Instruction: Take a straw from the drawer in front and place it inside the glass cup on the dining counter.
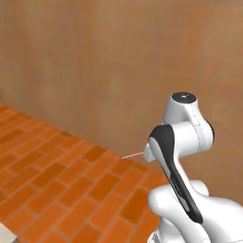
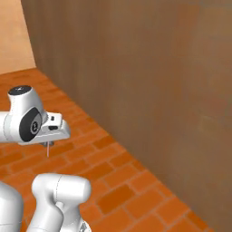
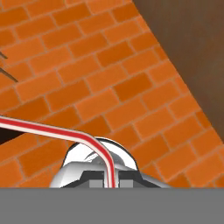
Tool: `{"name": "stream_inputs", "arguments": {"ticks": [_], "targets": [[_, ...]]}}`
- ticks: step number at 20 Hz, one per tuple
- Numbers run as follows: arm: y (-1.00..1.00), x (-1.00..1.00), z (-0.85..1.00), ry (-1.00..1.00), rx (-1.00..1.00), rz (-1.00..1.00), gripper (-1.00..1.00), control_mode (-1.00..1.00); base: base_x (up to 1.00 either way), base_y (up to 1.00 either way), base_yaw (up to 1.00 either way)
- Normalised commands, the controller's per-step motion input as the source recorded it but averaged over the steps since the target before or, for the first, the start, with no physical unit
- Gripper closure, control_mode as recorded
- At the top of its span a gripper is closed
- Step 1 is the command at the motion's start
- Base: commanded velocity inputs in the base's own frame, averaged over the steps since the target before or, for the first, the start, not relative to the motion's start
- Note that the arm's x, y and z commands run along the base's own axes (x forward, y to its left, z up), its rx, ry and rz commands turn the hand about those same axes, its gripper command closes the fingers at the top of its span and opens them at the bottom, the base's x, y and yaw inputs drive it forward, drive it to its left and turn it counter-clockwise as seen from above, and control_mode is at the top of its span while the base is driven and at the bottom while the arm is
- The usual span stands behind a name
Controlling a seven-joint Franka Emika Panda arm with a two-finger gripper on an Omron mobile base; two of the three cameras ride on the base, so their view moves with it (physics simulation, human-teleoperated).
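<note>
Right up close in the hand view, the straw (image 3: pixel 94 144) comes up from the bottom edge, bends, and runs off to the left. It is pink-red with pale edges. Behind it lies a floor of orange bricks (image 3: pixel 109 65), and further right a dark brown wall (image 3: pixel 192 48) starts.

Going left to right in the left base view, the brick floor comes first, then a thin pink line, the straw, poking out to the left of the white arm (image 1: pixel 182 142). The big brown wall stands behind it all. In the right base view the arm is on the left, and the claw (image 2: pixel 48 144) hangs under the hand with the straw pointing down from it.

My guess is that the robot is carrying the straw over to the glass cup. To do this well, it should move slowly and keep the straw away from the wall and the floor. It should not let go until the tip is over the cup.

The claw is squeezed together as tight as it goes, clamped on the straw. It touches nothing else.
</note>
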Motion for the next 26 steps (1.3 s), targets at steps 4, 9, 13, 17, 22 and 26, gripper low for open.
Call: {"name": "stream_inputs", "arguments": {"ticks": [4,9,13,17,22,26], "targets": [[0.00,0.00,0.00,0.00,0.00,0.00,1.00,1.00,0.73,-0.31,0.65],[0.00,0.00,0.00,0.00,0.00,0.00,1.00,1.00,0.71,-0.35,0.71],[0.00,0.00,0.00,0.00,0.00,0.00,1.00,1.00,0.65,-0.52,0.64],[0.00,0.00,0.00,0.00,0.00,0.00,1.00,1.00,0.77,-0.76,0.55],[0.00,0.00,0.00,0.00,0.00,0.00,1.00,1.00,0.92,-0.77,0.54],[0.00,0.00,0.00,0.00,0.00,0.00,1.00,1.00,1.00,-0.59,0.53]]}}
